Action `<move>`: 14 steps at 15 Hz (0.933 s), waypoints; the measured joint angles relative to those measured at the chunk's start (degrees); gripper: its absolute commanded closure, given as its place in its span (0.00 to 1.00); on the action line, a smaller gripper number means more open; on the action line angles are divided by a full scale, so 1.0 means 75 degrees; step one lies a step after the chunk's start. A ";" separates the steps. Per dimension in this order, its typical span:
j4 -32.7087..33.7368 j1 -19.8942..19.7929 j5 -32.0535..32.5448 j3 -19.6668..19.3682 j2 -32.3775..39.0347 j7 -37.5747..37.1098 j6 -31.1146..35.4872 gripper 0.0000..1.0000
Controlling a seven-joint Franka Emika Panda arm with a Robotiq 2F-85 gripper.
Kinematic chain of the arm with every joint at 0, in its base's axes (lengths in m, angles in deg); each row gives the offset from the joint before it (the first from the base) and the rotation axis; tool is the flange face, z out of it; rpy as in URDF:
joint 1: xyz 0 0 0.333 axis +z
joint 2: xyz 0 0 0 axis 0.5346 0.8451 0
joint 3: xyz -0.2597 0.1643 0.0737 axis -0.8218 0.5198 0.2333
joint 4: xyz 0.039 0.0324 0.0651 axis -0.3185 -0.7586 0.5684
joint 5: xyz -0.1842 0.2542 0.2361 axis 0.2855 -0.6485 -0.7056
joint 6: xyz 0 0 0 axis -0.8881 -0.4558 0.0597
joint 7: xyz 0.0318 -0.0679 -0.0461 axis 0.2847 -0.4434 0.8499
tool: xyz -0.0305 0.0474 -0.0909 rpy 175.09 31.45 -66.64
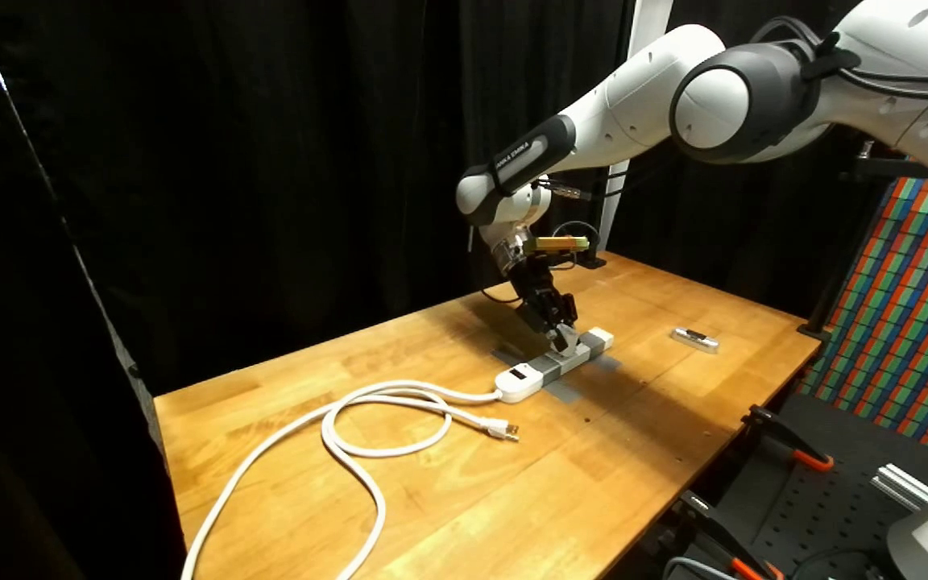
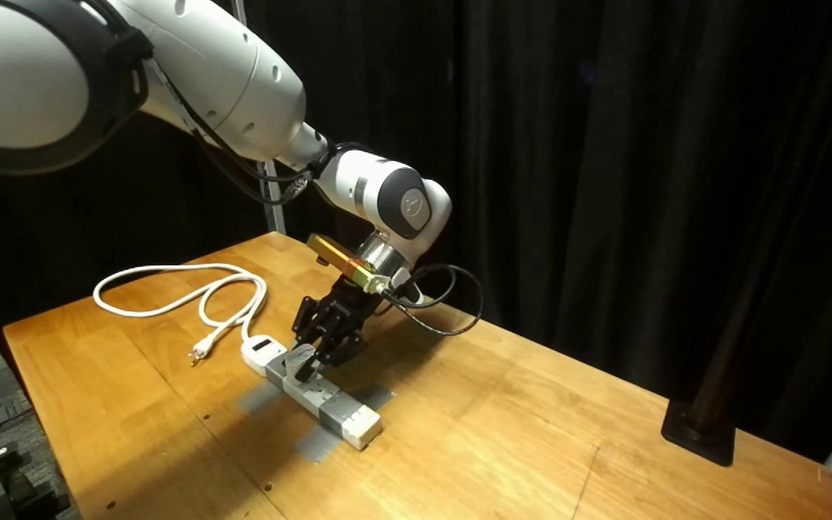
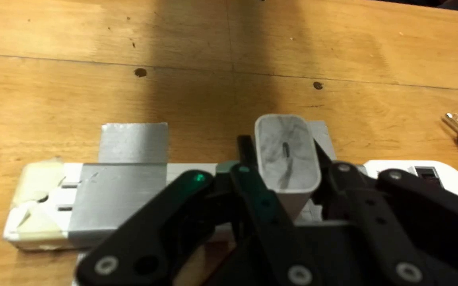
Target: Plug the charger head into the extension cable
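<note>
The claw (image 3: pixel 285 155) clamps the charger head (image 3: pixel 288 163) beneath an arm (image 1: pixel 625 105) lettered "EMIKA".

The charger head (image 3: pixel 288 155) is faced in grey marbling and rimmed in white. The extension cable (image 2: pixel 308 397) and its cord (image 1: pixel 387 453) are coloured white; the former is banded with silver-grey tape (image 3: pixel 119 198) and patched pale yellow at its left end in the wrist view. The table (image 3: pixel 54 107) is toned honey-brown, seamed and spotted darker. The gripper (image 1: pixel 564 338) is finished in black. To the right in an exterior view, a panel (image 1: pixel 899 322) is chequered red, green and blue.
</note>
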 measured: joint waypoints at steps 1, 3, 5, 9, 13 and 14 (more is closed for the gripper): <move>0.0064 0.0000 0.0000 0.0001 0.0055 0.0000 -0.0030 0.87; 0.0177 0.0000 0.0000 0.0003 0.0124 0.0002 -0.0116 0.87; 0.0267 -0.0001 0.0000 0.0006 0.0200 0.0022 -0.0164 0.87; 0.0289 -0.0002 -0.0005 0.0010 0.0223 0.0029 -0.0168 0.88; 0.0128 -0.0002 -0.0036 0.0004 0.0153 0.0011 0.0003 0.87; 0.0046 -0.0002 -0.0036 0.0004 0.0104 -0.0005 0.0065 0.87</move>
